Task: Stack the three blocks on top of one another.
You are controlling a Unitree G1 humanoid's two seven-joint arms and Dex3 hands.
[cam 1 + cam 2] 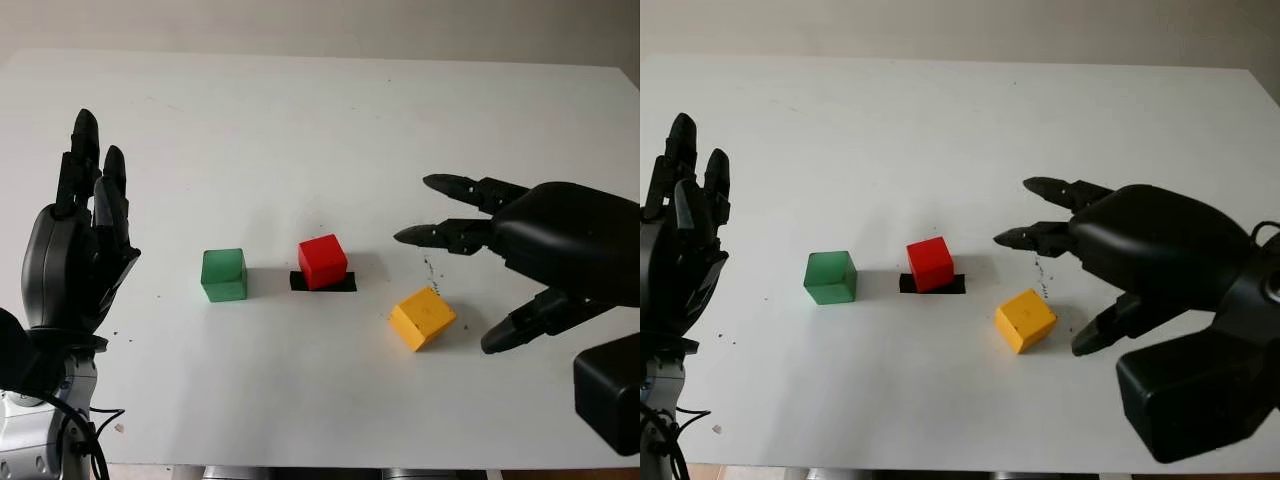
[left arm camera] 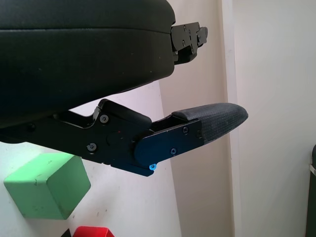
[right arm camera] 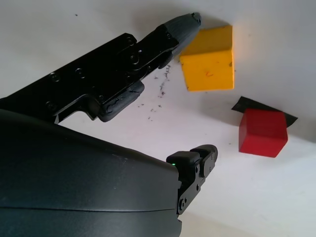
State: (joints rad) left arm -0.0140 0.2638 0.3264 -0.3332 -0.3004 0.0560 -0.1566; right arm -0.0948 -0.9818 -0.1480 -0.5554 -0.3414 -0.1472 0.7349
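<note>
Three blocks sit apart on the white table [image 1: 300, 120]. The green block [image 1: 223, 275] is on the left, the red block [image 1: 322, 262] stands on a black tape mark [image 1: 323, 283] in the middle, and the yellow block [image 1: 422, 318] lies turned a little to the right of it. My right hand [image 1: 470, 250] hovers open just right of the yellow block, with one fingertip [image 3: 190, 20] close to the yellow block [image 3: 208, 59]. At the left edge my left hand [image 1: 85, 230] is held upright and open, away from the blocks. The green block [image 2: 47, 190] lies near the left hand.
Small dark specks [image 1: 432, 268] mark the table near the yellow block. The table's front edge [image 1: 300, 466] runs well below the blocks.
</note>
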